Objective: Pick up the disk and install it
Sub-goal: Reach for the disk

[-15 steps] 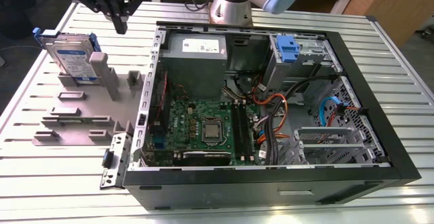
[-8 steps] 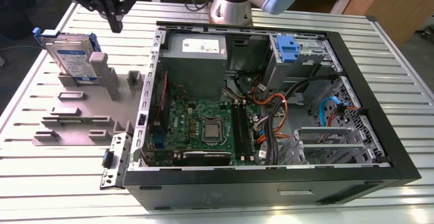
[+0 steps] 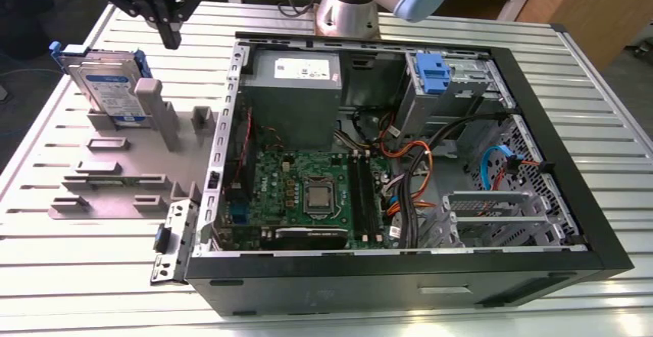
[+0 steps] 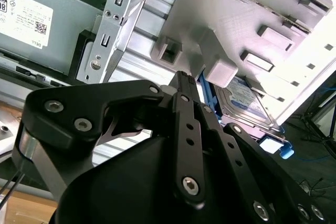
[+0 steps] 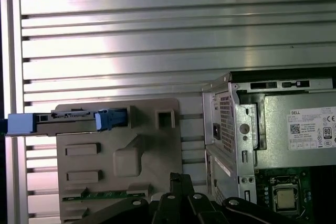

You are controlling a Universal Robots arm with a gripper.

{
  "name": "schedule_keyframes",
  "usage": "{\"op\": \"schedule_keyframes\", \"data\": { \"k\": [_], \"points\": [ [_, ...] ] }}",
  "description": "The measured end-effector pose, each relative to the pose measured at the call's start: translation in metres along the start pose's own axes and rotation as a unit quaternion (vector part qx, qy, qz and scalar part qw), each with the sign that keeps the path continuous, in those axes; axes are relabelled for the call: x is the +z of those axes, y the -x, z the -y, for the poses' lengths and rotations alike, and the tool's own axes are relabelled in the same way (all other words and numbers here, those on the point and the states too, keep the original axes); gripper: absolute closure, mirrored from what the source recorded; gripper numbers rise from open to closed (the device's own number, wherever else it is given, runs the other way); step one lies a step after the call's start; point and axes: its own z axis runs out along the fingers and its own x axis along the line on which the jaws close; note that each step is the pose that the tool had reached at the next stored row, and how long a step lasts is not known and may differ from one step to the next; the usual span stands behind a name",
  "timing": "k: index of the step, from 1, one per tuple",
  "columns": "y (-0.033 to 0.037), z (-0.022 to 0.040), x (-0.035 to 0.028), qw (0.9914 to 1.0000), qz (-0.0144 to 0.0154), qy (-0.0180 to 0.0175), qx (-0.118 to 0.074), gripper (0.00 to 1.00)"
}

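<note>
ARM POISED OVER WAITING DRIVE: The robot arm's black two-fingered gripper (image 3: 171,37) hangs above a ribbed aluminium table (image 3: 61,276). Its fingers are drawn narrow, tips together with nothing between them; the second wrist view shows the same pinched tips.

The disk (image 3: 107,89), a flat silver hard drive with a white-and-blue label and a blue plastic carrier frame, has not yet been lifted. It stands on edge, leaning a little, in a slot of a pale grey plastic holder plate (image 3: 122,176).

From the fingertips the disk lies lower down and off to the side, away from the open black computer tower (image 3: 408,283) that lies on its side on the table. The disk is near the tool but plainly apart from it. The tool appears to sit between the disk and the tower's side wall, closer to the disk.

In the first wrist view the disk (image 5: 63,124) is seen edge-on. It shows as a thin grey line capped with blue at both ends, and its long top edge runs at a right angle to the tower's side wall, pointing toward it.
</note>
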Motion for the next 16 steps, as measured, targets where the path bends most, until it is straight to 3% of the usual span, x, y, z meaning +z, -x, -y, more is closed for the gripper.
{"op": "schedule_keyframes", "data": {
  "k": [9, 16],
  "points": [
    [-0.0018, 0.0001, 0.0000, 1.00000, 0.0000, 0.0000, 0.000, 0.89],
    [-0.0098, 0.0008, 0.0002, 1.00000, 0.0001, 0.0000, 0.000, 0.89]
  ]
}}
